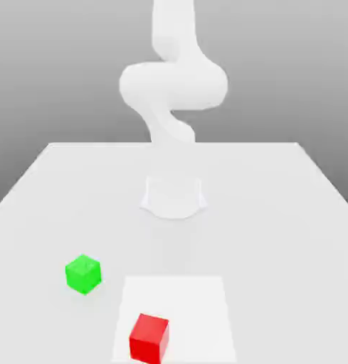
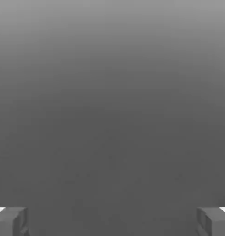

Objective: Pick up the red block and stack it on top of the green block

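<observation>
The red block point(image 1: 149, 337) sits near the table's front edge, on a paler square patch point(image 1: 198, 306) of the tabletop. The green block point(image 1: 83, 274) stands on the table a little further back and toward the exterior view's left of the red one; the two are apart. The white arm point(image 1: 173, 85) rises from its base point(image 1: 174, 195) at mid-table and curves upward, well away from both blocks. In the hand view my gripper point(image 2: 112, 222) is open: its two grey fingertips point(image 2: 10, 221) stand far apart with nothing between them, facing a plain grey background.
The white table point(image 1: 276, 213) stretches wide around the arm's base. Its back edge runs across the exterior view behind the arm, with a grey backdrop beyond.
</observation>
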